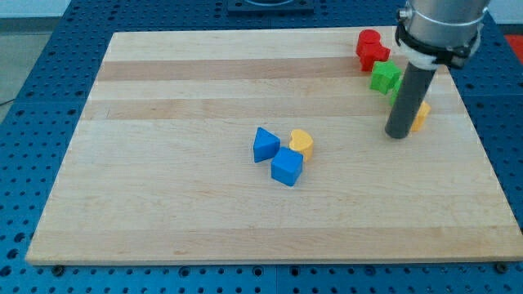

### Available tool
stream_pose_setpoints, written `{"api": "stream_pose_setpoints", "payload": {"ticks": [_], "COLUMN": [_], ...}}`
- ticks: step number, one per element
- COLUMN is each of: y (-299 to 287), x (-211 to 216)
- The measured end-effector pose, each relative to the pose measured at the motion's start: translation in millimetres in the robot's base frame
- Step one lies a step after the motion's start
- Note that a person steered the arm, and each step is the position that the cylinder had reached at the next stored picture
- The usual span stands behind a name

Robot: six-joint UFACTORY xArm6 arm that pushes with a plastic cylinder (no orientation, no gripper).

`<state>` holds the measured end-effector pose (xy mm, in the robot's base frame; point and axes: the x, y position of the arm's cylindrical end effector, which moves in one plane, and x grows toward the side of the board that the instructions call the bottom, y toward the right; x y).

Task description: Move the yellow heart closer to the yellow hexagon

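The yellow heart sits near the middle of the wooden board, touching a blue cube at its lower left and lying just beside a blue triangular block toward the view's left. The yellow hexagon lies well apart from it, toward the view's right, mostly hidden behind my rod, so its shape is hard to confirm. My tip rests on the board right beside that hexagon, on its left side, between it and the heart; there are no jaws here to be spread or pressed together, only a plain rod holding nothing. A green block and a red block stand further up the view's right. To do the step well, I judge the tip should travel around the heart, passing above it in the view, and settle on its left edge, in the gap beside the blue triangular block. From there a slow, steady push toward the view's right and slightly upward should carry the heart toward the hexagon. The likely risk is dragging the blue cube along, or clipping the heart off-centre so it spins away.
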<state>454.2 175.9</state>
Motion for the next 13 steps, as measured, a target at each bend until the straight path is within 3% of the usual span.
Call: {"api": "stream_pose_setpoints", "payload": {"ticks": [1, 2, 3, 4, 6, 8, 10, 13], "y": [-55, -110, -172, -195, -106, -101, -13, -3], "x": [1, -33, -40, -8, 23, 38, 13, 27]}}
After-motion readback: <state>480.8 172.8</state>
